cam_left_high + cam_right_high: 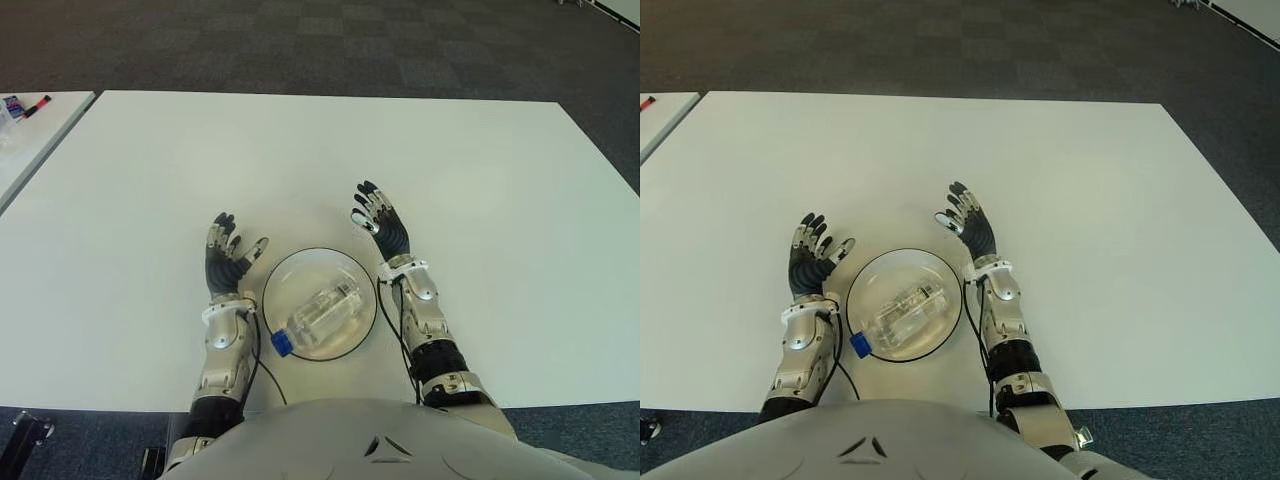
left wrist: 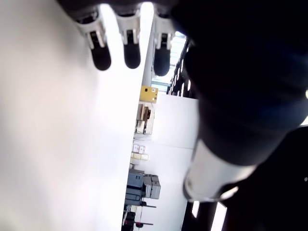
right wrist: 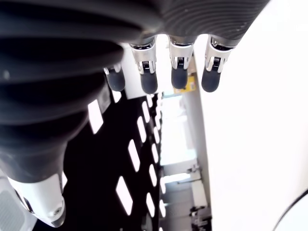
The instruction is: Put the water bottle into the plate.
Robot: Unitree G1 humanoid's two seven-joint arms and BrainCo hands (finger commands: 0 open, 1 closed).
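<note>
Two hands: both show beside the plate, fingers spread and holding nothing.
Water bottle (image 1: 322, 315): clear plastic, small, lying on its side inside the plate; body slants across the dish.
Cap (image 1: 281, 344): blue, pointing toward the robot's left and its own body, reaching over the plate's near-left rim.
Label: none can be made out on the bottle from the eye views; the body looks see-through and ribbed, though that is hard to be sure of.
Plate (image 1: 300, 264): round, pale, with a thin dark rim, sitting on the table close to the near edge, in front of the robot's torso.
Left hand (image 1: 229, 259): just left of the plate, palm turned toward it, fingers extended and apart; thumb angled toward the rim without clearly touching it.
Right hand (image 1: 382, 225): beyond the plate's far-right rim, fingers straight and fanned, empty.
Wrist views: each shows its own fingertips (image 3: 179, 77) extended, nothing between them.
Table (image 1: 320, 160): white, broad, bare over its far half and out to the right; open room on every side of the plate except toward the robot.
Near edge: close behind the plate, by the robot's forearms.
Second table (image 1: 30, 130): off to the far left across a narrow gap, with a marker (image 1: 37, 104) on it.
Floor: dark carpet beyond the far edge.
</note>
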